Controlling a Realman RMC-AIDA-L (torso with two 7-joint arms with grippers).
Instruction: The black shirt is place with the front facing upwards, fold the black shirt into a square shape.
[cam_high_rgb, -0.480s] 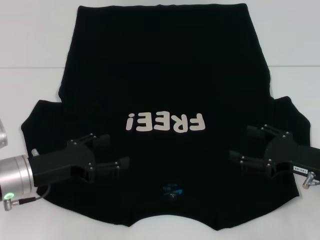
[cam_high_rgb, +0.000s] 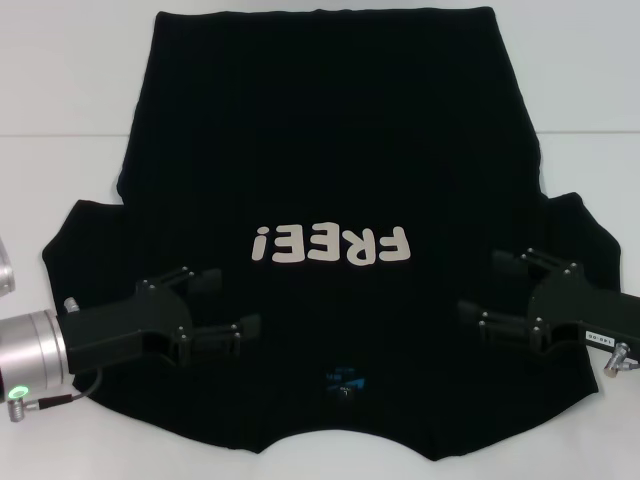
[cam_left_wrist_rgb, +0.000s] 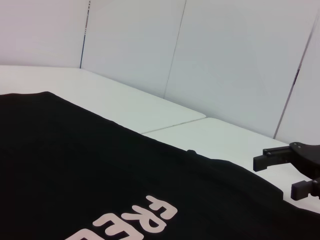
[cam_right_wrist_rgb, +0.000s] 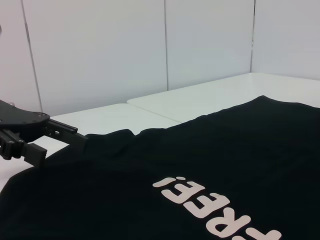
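The black shirt (cam_high_rgb: 330, 130) lies spread flat on the white table, front up. Its off-white "FREE!" print (cam_high_rgb: 332, 244) reads upside down in the head view, and the blue neck label (cam_high_rgb: 345, 380) is at the near edge. My left gripper (cam_high_rgb: 225, 300) hangs open over the shirt's chest to the left of the collar. My right gripper (cam_high_rgb: 485, 285) is open over the chest on the right, by the sleeve. Neither holds cloth. The left wrist view shows the shirt (cam_left_wrist_rgb: 75, 165) and the right gripper (cam_left_wrist_rgb: 274, 176) far off. The right wrist view shows the shirt (cam_right_wrist_rgb: 200, 165) and the left gripper (cam_right_wrist_rgb: 57, 144).
The white table (cam_high_rgb: 60, 100) shows bare on both sides of the shirt, with a seam line across it. White wall panels (cam_left_wrist_rgb: 225, 60) stand behind the table's far edge.
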